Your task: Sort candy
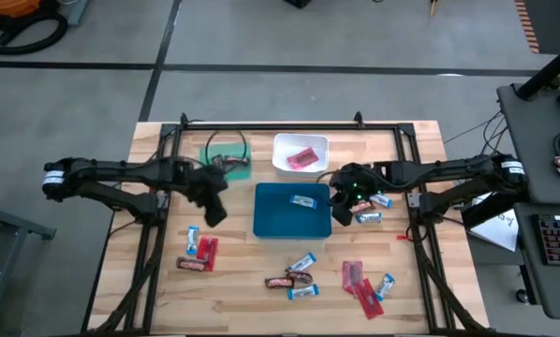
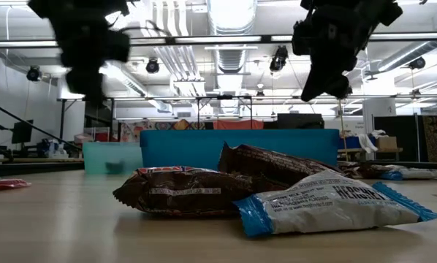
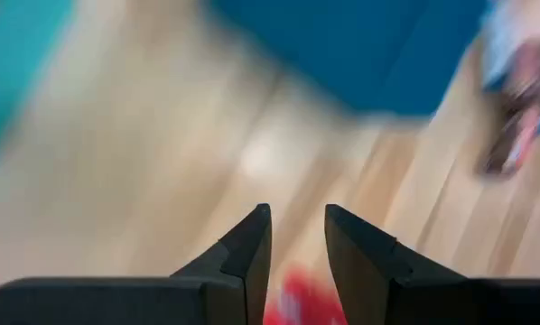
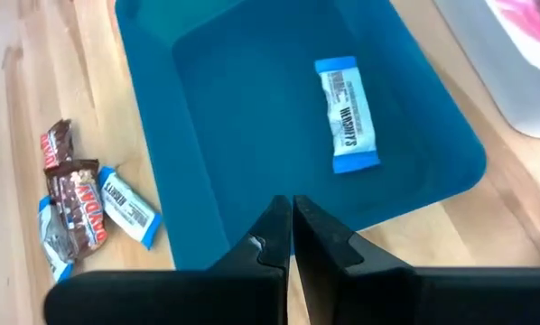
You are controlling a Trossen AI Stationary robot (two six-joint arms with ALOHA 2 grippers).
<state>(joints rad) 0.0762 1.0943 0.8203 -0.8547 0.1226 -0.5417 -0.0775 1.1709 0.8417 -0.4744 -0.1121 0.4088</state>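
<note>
You are barely starting: one bar (image 1: 303, 201) is sitting in the blue tray (image 1: 271, 223), one red packet (image 1: 303, 158) in the white tray (image 1: 282, 146) (most candy (image 1: 299, 279) is lying loose); right gripper (image 4: 291, 226) is pressed together empty, left gripper (image 3: 297, 236) is spread slightly, gripping nothing.

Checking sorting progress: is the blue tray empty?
No. The blue tray holds one blue-and-white bar, lying flat on its floor.

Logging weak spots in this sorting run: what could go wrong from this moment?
1. The left pincer hangs partly open with nothing seen between its fingers, so its next grasp may land between candies.
2. Near the front edge a dark brown bar and a blue-and-white bar touch; one grasp could catch both.
3. The shut right pincer hovers beside the blue tray and could nudge it.
</note>
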